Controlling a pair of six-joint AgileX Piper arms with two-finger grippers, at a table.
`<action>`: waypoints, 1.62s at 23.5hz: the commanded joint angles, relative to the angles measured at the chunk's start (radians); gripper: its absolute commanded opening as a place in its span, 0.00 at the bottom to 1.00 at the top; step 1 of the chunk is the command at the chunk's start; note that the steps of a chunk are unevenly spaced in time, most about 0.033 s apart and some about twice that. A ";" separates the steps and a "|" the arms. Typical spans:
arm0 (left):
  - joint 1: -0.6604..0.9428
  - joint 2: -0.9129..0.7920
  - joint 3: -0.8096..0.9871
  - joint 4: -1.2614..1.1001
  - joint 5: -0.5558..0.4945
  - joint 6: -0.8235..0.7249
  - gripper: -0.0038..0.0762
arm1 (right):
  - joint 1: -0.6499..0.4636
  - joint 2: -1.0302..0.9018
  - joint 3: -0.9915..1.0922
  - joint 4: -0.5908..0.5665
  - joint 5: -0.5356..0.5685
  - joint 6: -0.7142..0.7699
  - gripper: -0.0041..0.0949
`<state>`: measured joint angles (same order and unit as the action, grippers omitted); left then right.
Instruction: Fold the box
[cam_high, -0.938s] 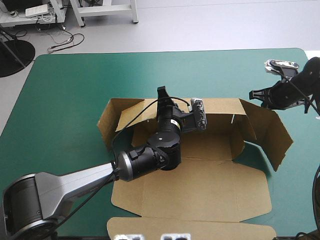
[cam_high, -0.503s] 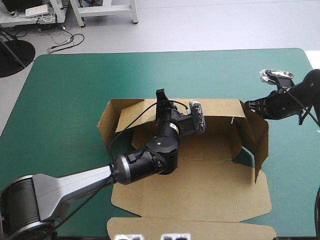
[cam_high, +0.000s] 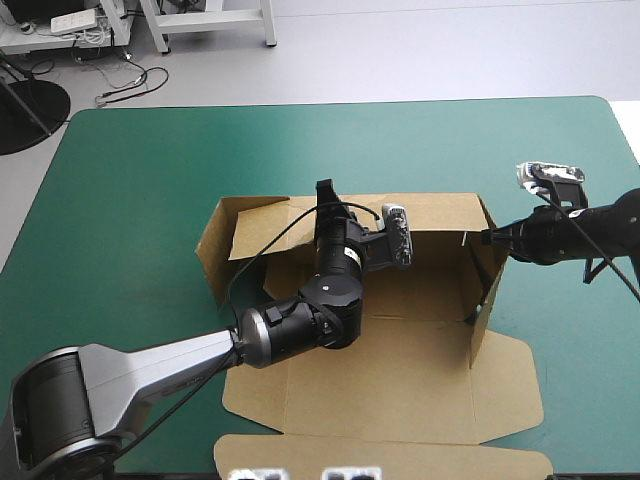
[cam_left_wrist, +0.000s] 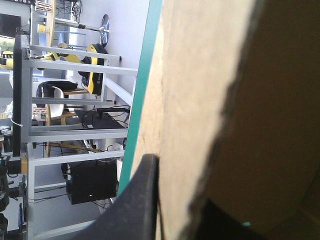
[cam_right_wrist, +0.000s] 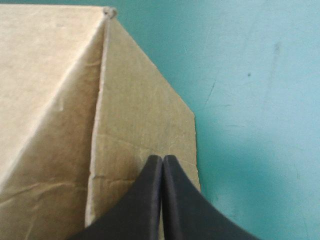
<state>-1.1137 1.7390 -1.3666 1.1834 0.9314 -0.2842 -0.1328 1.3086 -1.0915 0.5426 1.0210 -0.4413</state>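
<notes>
left fingers (cam_left_wrist: 135, 205) pinching box (cam_high: 400, 370) wall, right fingers (cam_right_wrist: 150, 200) (closed) on flap (cam_right_wrist: 145, 115)

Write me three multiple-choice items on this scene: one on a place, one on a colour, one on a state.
1. Where is the right gripper? A. Over the table's left edge. B. At the box, outside its right wall. C. On the box's floor.
2. The table cover is: A. red. B. white. C. teal-green.
3. The right gripper's fingers are: A. shut, meeting in a point. B. spread wide. C. clamped on a T-shirt.
B: the high view shows its tip at the raised wall. C: that colour surrounds the box. A: the right wrist view shows one pointed arch.
</notes>
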 joint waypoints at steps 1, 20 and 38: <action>-0.004 -0.014 -0.008 -0.109 -0.003 -0.021 0.04 | -0.001 -0.057 0.013 0.067 -0.038 -0.051 0.02; -0.004 0.002 -0.008 -0.121 -0.036 -0.015 0.04 | -0.001 -0.212 0.247 0.212 -0.110 -0.394 0.04; -0.004 0.008 -0.008 -0.105 -0.050 0.014 0.04 | -0.001 -0.150 0.249 0.326 -0.136 -0.634 0.45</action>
<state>-1.1078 1.7586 -1.3726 1.1977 0.9277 -0.2644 -0.1328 1.1479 -0.8157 0.8023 0.9113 -1.0524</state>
